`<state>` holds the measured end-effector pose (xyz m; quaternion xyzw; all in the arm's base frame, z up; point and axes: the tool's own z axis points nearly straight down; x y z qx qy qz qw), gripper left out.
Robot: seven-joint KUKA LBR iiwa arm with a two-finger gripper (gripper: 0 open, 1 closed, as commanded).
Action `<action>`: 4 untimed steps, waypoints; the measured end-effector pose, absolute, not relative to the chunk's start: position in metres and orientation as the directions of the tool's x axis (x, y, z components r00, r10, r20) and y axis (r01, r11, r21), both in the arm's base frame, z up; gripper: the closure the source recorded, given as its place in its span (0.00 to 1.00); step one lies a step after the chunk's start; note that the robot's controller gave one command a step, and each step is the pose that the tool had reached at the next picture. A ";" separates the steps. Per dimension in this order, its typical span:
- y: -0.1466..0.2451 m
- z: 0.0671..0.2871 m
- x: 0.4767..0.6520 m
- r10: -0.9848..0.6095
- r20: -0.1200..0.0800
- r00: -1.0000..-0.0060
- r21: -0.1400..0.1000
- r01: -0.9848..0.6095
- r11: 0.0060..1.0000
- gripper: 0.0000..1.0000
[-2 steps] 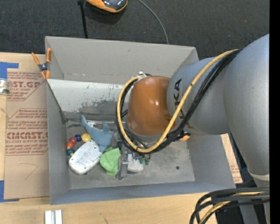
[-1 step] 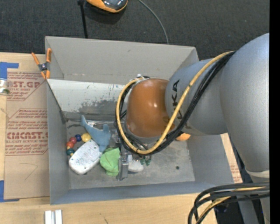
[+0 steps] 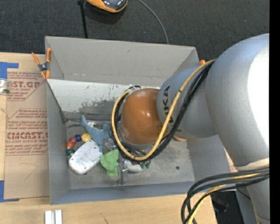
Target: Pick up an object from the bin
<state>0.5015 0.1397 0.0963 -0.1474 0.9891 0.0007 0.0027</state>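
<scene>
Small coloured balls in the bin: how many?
5, clustered by the left wall above the white oblong thing: a yellow ball, a blue ball, two red-orange balls, and a dark ball lowest. More may be hidden.

we see a white oval device on the floor of the bin, at its left. coloured beads lie just beside it, a blue plastic toy behind it. beyond the bin, an orange-and-black object sits on dark floor.
</scene>
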 end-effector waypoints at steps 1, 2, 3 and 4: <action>0.141 0.071 0.499 -0.413 -0.007 -0.911 0.000 -0.413 0.911 1.00; 0.141 0.071 0.499 -0.413 -0.007 -0.911 0.000 -0.413 0.911 1.00; 0.129 0.070 0.498 -0.421 -0.008 -0.907 0.001 -0.421 0.907 1.00; 0.114 0.070 0.512 -0.448 -0.008 -0.894 0.001 -0.448 0.894 1.00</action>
